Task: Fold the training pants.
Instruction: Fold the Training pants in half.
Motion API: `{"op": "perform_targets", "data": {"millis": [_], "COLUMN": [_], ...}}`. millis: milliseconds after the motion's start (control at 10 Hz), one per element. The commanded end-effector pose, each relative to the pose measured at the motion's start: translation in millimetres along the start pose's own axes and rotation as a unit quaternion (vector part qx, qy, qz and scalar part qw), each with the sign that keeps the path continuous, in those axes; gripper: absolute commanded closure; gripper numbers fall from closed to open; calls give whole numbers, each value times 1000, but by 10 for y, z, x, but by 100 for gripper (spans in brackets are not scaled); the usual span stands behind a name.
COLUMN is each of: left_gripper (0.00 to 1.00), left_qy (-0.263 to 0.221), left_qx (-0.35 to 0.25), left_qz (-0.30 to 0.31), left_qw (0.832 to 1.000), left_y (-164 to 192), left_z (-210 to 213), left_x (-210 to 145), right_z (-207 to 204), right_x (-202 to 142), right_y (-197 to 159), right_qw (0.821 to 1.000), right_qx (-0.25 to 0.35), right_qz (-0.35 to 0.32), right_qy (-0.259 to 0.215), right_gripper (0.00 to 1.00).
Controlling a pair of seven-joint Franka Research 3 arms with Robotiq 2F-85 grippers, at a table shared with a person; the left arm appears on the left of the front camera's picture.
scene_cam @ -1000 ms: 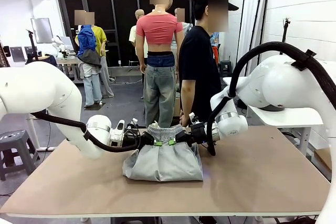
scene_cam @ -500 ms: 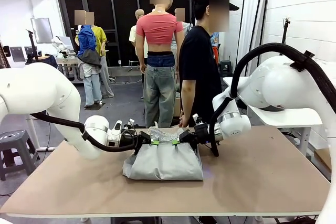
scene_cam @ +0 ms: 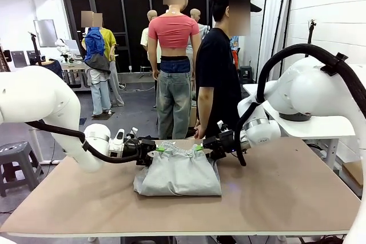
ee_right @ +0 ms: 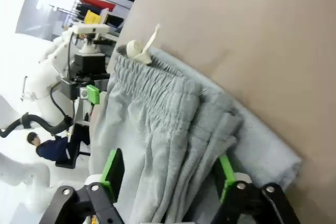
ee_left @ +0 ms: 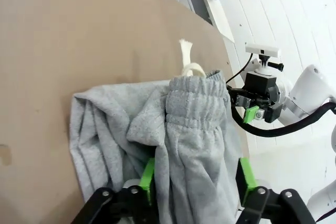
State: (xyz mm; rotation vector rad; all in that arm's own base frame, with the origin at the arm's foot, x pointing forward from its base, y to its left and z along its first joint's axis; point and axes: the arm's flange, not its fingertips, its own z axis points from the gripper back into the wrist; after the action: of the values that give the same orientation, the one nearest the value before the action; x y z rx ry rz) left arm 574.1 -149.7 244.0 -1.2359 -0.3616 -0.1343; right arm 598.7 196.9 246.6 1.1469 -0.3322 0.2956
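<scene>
The training pants (scene_cam: 178,172) lie folded on the table (scene_cam: 286,198), waistband between both sets of jaws. The left gripper (ee_left: 195,181) and right gripper (ee_right: 167,177) stand apart, releasing; next likely calls for backing clear.

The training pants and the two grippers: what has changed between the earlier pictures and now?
Both grippers opened and let go of the training pants. The left gripper moved slightly toward the robot's left, the right gripper toward its right, both still at the waistband. The folded pants stayed in the same place on the table, and the person stayed behind it.
</scene>
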Motion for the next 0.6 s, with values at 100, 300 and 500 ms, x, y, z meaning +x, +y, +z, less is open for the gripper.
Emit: {"op": "perform_targets", "data": {"millis": [100, 300, 500], "left_gripper": [0, 0, 0], "left_qy": [-38, -54, -64], "left_qx": [18, 18, 12], "left_qz": [-15, -43, -72], "left_qw": [999, 997, 995], "left_y": [-321, -573, -736], "left_z": [471, 667, 779], "left_x": [-15, -69, -80], "right_z": [466, 768, 810], "right_x": [56, 52, 97], "right_y": [210, 490, 613], "right_qw": [998, 996, 994], "right_qx": [-46, -45, -47], "right_qz": [19, 50, 72], "right_qy": [-31, -59, -72], "right_gripper": [0, 0, 0]}}
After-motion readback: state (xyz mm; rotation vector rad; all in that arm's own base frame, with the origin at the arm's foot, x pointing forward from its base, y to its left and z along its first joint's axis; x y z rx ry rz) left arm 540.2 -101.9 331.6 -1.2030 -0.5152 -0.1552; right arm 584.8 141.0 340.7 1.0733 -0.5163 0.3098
